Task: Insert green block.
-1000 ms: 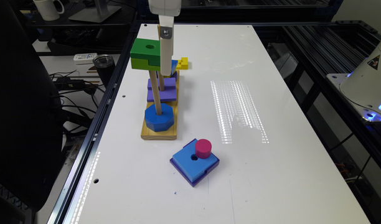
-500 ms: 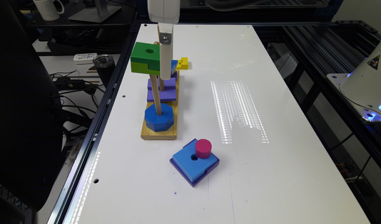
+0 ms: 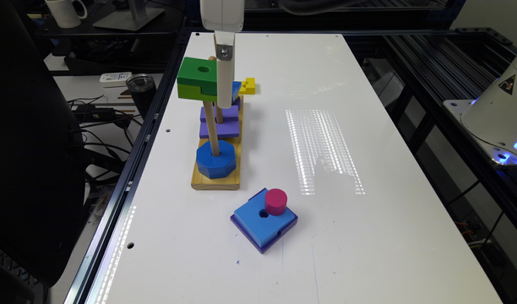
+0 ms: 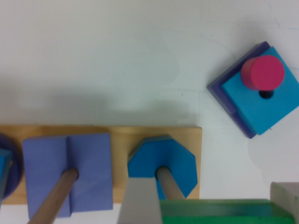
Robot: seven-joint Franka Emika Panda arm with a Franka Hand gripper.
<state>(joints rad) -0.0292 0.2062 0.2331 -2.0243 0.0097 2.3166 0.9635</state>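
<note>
The green block (image 3: 197, 78), dark green on top with a lime lower step and a round hole, hangs above the peg board (image 3: 216, 179). My gripper (image 3: 224, 101) is shut on the block's side that faces the exterior view's right. In the wrist view the green block (image 4: 224, 212) sits between my gripper's (image 4: 212, 210) fingers. Below it stands the peg (image 3: 210, 126) that carries the blue octagon (image 3: 216, 159); the peg's top is hidden under the block.
A purple square block (image 3: 219, 122) sits on the middle peg. A small yellow block (image 3: 248, 85) lies beside the board's far end. Nearer on the white table (image 3: 368, 236) lies a blue square block (image 3: 262, 221) with a magenta cylinder (image 3: 276, 202) on it.
The gripper and the green block have sunk slightly over the pegs since a second ago. Nothing else has moved.
</note>
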